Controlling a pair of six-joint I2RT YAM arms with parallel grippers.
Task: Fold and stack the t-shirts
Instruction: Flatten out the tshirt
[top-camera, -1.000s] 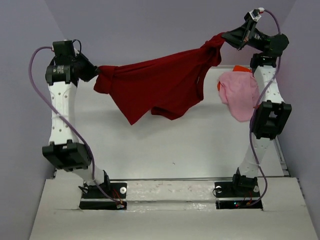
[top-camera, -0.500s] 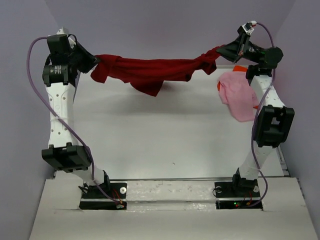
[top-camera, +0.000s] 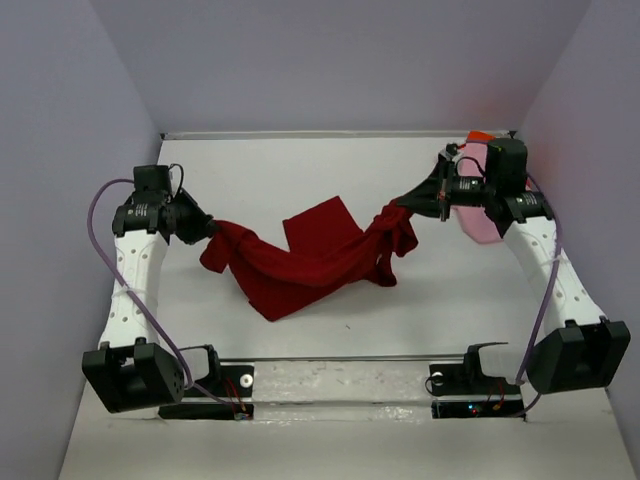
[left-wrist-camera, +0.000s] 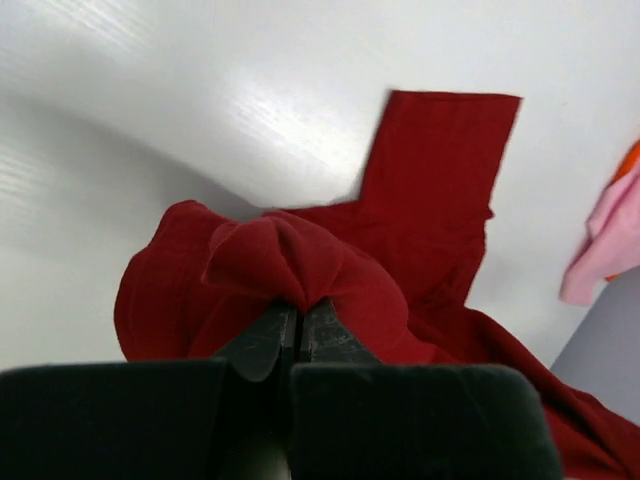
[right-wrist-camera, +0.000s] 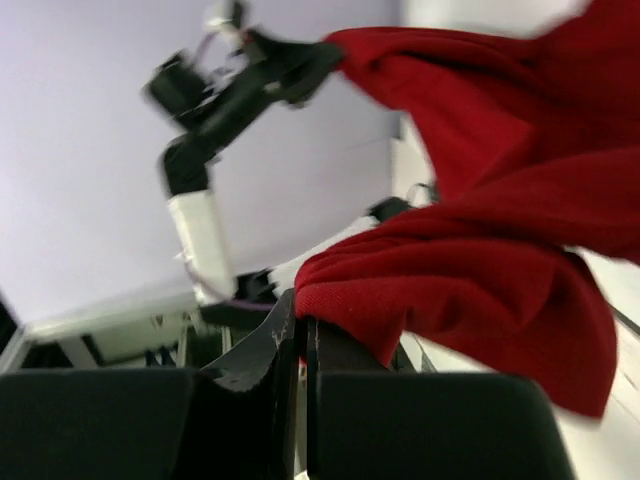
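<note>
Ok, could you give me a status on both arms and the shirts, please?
Left gripper, jaws shut on dark red shirt; right gripper likewise. Shirt's middle lies on table, ends lifted. Pink shirt far right, not obstructing.

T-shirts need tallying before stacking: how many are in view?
3: dark red shirt, centre, held between left gripper and right gripper; light pink shirt at far right; bright orange shirt peeking behind it, mostly hidden.

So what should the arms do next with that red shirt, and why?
Probably draw apart and lower it flat: the left fingers and right fingers pinch the dark red shirt by its ends, but its middle lies bunched on the table.
</note>
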